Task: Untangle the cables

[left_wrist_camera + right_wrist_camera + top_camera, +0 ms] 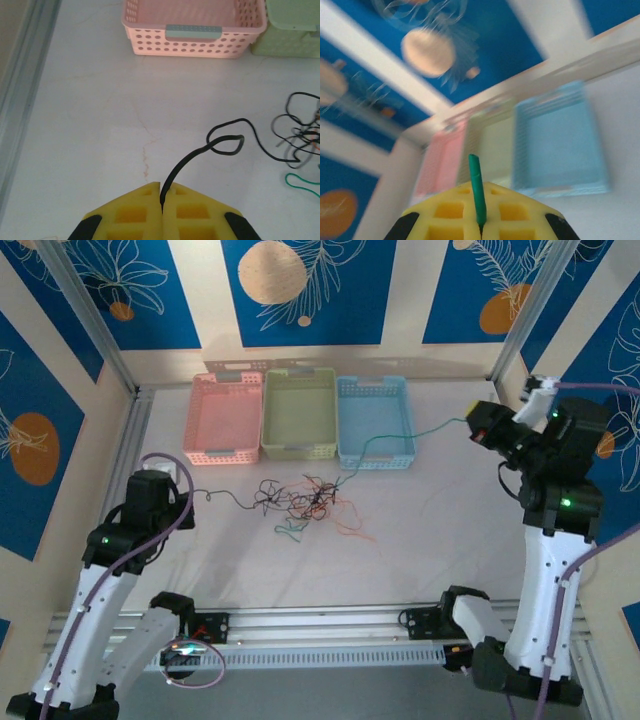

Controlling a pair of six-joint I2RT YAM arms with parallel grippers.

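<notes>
While the left claw (161,196) pinches a black cable (173,175), the right claw (481,210) grips a green cable (476,185) aloft.

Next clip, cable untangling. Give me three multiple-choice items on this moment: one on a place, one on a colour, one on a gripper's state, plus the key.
1. Where does the cable tangle lie? A. in a basket B. on the table C. hanging off the edge
2. What colour is the cable in the right gripper? A. orange B. green C. black
3. How is the left gripper? A. wide open B. shut on nothing C. shut on the black cable
Key: 1 B, it lies on the bare tabletop; 2 B, a green cable sticks up out of it; 3 C, the strand is pinched in its closed jaws.
</notes>
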